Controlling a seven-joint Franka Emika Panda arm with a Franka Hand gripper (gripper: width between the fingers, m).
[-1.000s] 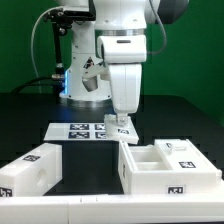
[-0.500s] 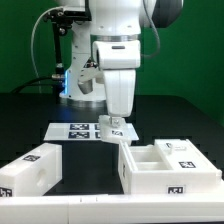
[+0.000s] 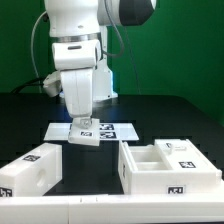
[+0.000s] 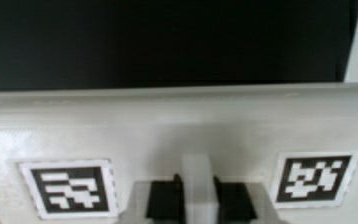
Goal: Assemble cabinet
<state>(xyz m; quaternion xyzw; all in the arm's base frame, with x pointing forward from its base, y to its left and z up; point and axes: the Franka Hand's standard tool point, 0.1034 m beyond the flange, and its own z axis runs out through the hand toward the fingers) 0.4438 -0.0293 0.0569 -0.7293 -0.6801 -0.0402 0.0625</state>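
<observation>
In the exterior view my gripper [image 3: 85,124] is shut on a small white cabinet part [image 3: 86,137] with a black-and-white tag. It holds the part just above the table, over the marker board [image 3: 112,130], just left of its middle. In the wrist view the same part [image 4: 176,120] fills the lower part of the frame with two tags. My dark fingers [image 4: 158,196] clamp a white ridge of it, with the gripper [image 4: 197,198] centred on the ridge. The open white cabinet body [image 3: 168,168] with inner compartments lies at the front right. Another tagged white box [image 3: 30,172] lies at the front left.
The robot's white base [image 3: 78,60] and cables stand behind the marker board. The black table ends at a white front edge [image 3: 100,210]. A green wall is at the back.
The arm has swung to the exterior view's left, carrying the small white part from the right end of the marker board to just left of its middle. The two boxes have not moved.
</observation>
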